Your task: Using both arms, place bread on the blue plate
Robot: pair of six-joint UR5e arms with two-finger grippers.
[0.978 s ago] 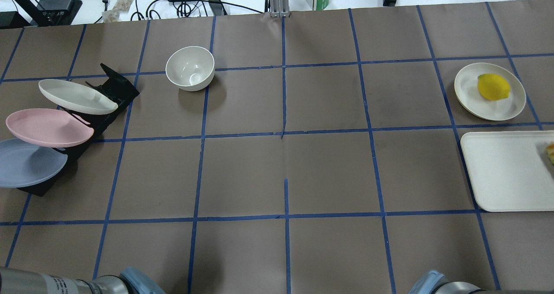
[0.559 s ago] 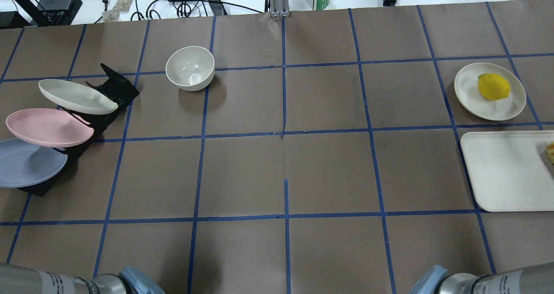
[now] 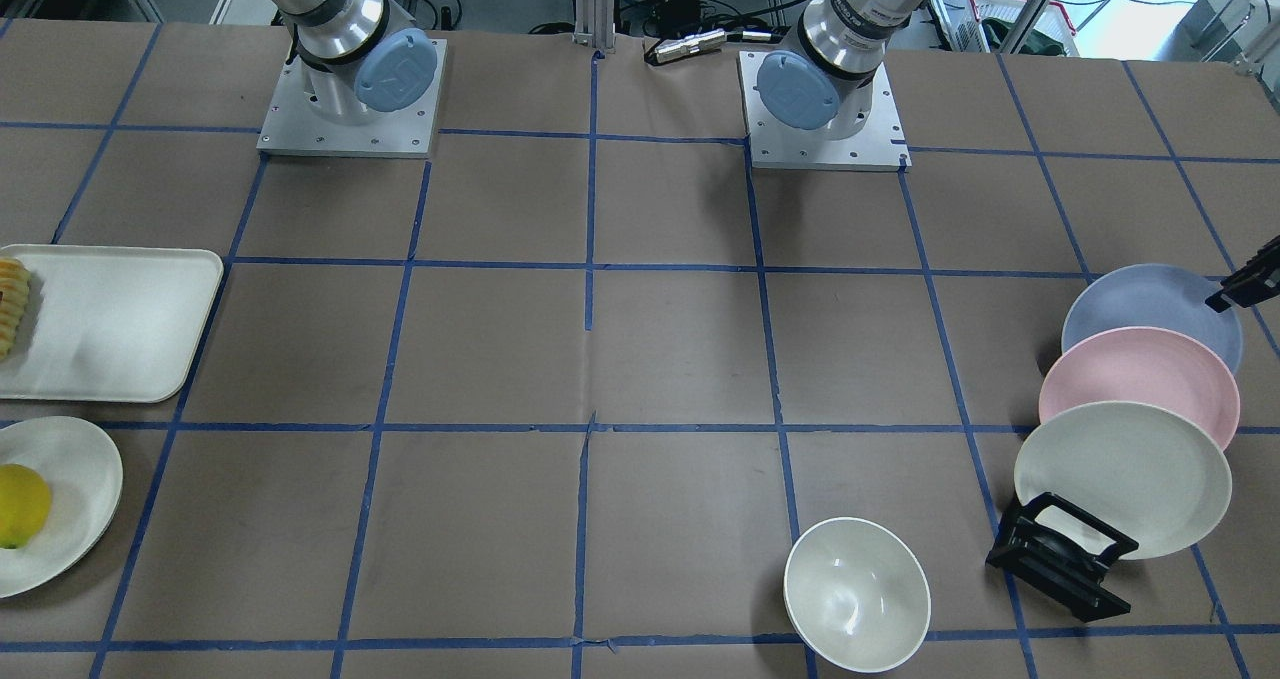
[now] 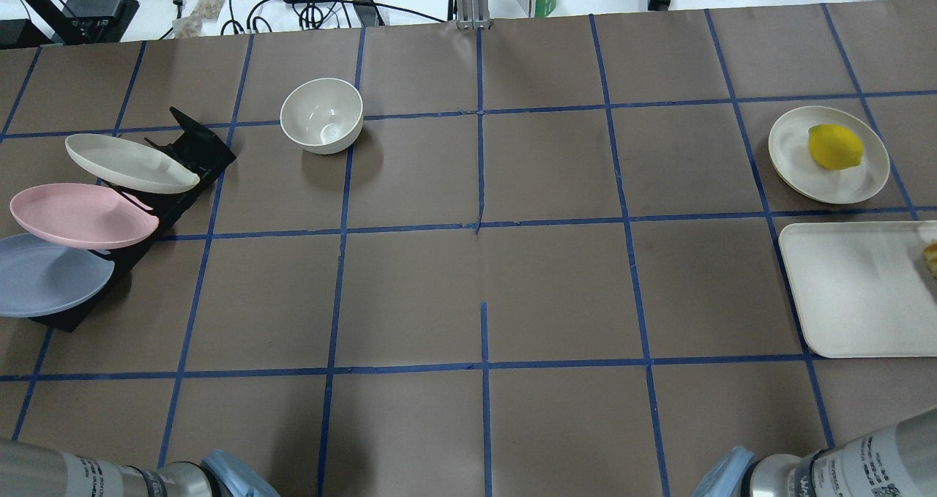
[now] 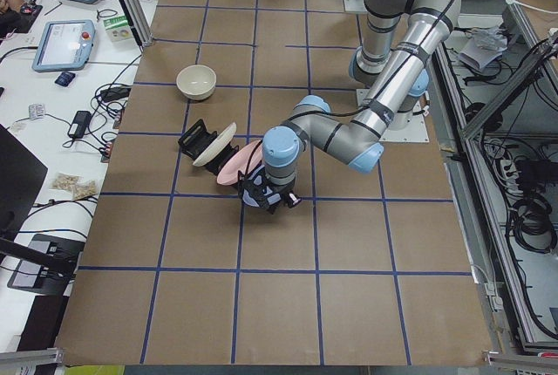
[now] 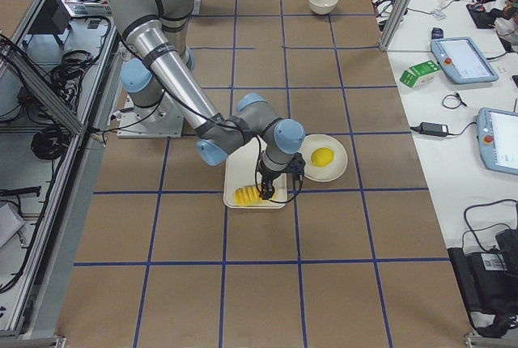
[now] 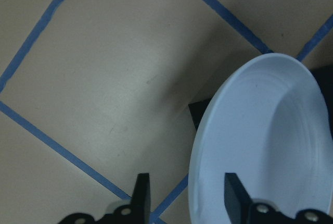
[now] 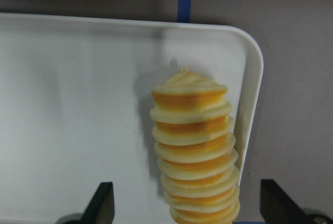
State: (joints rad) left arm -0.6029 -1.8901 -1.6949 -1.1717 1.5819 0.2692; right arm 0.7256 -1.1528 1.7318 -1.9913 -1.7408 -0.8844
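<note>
The left gripper, now closing, straddles the rim of the round matte lavender-blue plate, which leans in the black rack at the left end. The right gripper, spread, straddles the ridged yellow-orange bread loaf on the cream rectangular tray, far right.

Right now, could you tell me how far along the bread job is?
Nothing is placed yet. The bread lies on the white tray, with the open right claw spread over it. The blue plate leans in the rack, the closing left claw straddling its rim. Left: grasp both, lay the plate down, add bread.
</note>
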